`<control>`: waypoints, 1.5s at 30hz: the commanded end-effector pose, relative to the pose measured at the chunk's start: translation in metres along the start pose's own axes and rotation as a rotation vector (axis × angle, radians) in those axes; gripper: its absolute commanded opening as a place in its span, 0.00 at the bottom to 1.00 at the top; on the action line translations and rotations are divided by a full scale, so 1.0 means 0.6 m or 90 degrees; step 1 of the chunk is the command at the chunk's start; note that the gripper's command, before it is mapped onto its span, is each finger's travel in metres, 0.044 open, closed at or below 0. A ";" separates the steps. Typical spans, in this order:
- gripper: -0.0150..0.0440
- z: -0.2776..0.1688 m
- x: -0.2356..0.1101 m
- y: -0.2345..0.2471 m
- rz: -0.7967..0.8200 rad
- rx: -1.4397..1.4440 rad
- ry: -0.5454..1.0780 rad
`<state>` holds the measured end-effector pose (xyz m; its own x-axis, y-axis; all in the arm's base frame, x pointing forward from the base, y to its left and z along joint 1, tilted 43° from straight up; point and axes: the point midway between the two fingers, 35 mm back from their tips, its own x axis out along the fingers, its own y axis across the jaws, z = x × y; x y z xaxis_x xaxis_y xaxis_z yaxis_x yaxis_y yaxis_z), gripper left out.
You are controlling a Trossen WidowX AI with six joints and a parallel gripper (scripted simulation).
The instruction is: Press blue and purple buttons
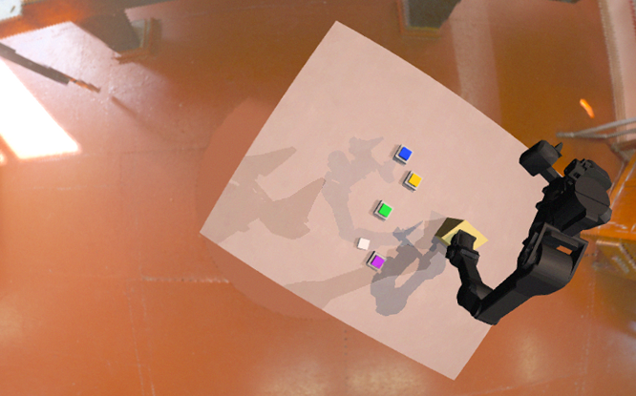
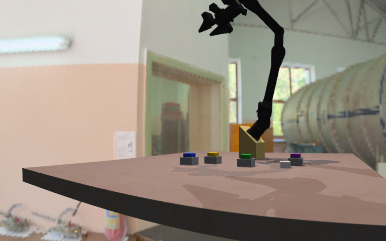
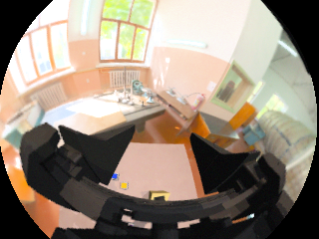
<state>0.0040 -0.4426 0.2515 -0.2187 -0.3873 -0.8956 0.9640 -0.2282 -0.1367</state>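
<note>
Four buttons on the surface [image 1: 320, 103]: one blue [image 1: 404, 153], one yellow [image 1: 413, 179], one green [image 1: 383, 210], one purple [image 1: 376, 260]. One small white block [image 1: 364, 243]. One tan wedge [image 2: 248, 143].

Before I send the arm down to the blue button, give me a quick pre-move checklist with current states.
1. Hand holds nothing, fingers apart: ok.
2. Hand high above the table: ok.
3. Blue button in view, unobstructed: ok.
4. Blue button raised, like the others: ok.
5. Yellow button is its close neighbour; keep off it: ok for now.
6. White block sits beside the purple button, apart from the blue one: ok.
</note>
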 end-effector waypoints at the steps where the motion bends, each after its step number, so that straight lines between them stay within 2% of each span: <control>1: 0.93 -0.004 0.005 0.008 0.006 -0.014 0.007; 4: 0.93 -0.061 0.059 0.107 0.089 -0.181 0.086; 8: 0.93 -0.114 0.091 0.173 0.152 -0.297 0.140; 15: 0.93 -0.268 0.142 0.301 0.315 -0.553 0.259; 22: 0.93 -0.450 0.164 0.381 0.500 -0.773 0.370; 28: 0.93 -0.619 0.161 0.406 0.686 -0.924 0.463; 36: 0.93 -0.627 0.161 0.406 0.696 -0.930 0.467; 38: 0.84 -0.642 0.168 0.410 0.696 -0.930 0.467; 42: 0.67 -0.718 0.198 0.419 0.697 -0.929 0.468; 45: 0.53 -0.722 0.199 0.419 0.697 -0.929 0.468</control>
<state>0.2848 -0.1668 -0.0636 0.1728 0.6432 -0.7460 0.0644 0.7484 0.6602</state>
